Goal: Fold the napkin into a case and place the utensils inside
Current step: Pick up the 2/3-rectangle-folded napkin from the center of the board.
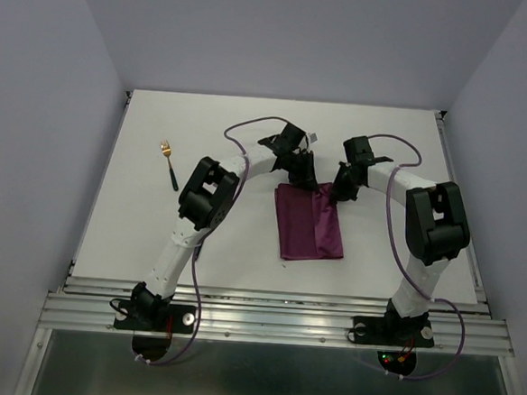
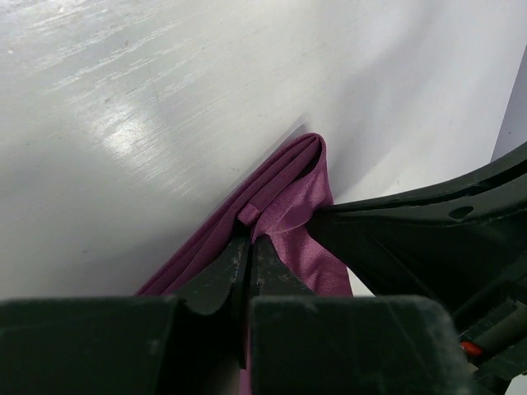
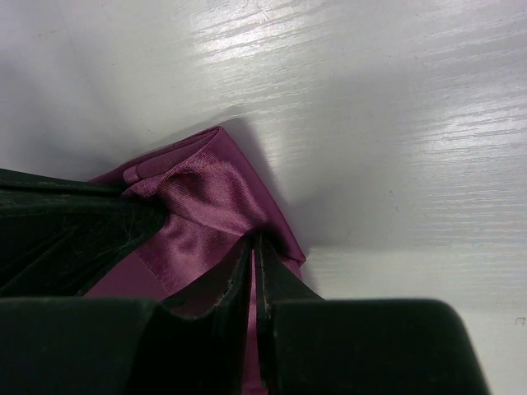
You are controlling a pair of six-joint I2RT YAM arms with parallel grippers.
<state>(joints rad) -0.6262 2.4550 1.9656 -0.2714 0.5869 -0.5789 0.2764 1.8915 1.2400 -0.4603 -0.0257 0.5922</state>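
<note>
Pinching napkin (image 2: 298,191) in wrist views, fork (image 1: 168,165) only overhead

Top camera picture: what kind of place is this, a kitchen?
Probably a robot lab booth, not a kitchen: plain pale walls box in a white table, and white-and-black robot arms are bolted to a silver metal rail.

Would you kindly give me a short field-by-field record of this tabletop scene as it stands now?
napkin: plum cloth, folded in layers, mid-table
left gripper: shut on the napkin's far edge
right gripper: shut on the same edge, beside the left one
fork: lying on the table's far left, apart from the napkin
knife: mostly hidden under the left arm
table: white
</note>
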